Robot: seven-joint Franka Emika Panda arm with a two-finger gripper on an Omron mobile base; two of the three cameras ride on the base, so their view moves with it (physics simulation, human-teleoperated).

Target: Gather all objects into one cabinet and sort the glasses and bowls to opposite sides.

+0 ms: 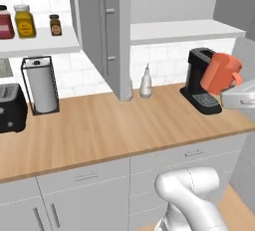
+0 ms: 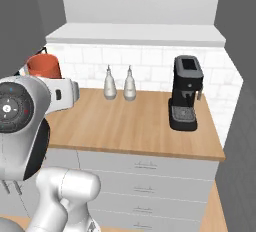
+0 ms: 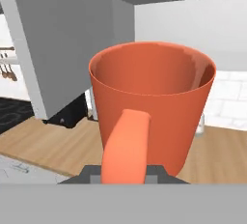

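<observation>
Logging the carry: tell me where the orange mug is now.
The orange mug is held aloft in the end effector, well to the left of the black coffee machine.

Even, bright light is washing over my views, with no glare and only faint soft shadows lying under the wall shelf (image 2: 135, 35). The orange mug (image 3: 152, 103) is looming soft-edged up close, and everything is looking slightly grainy.
</observation>
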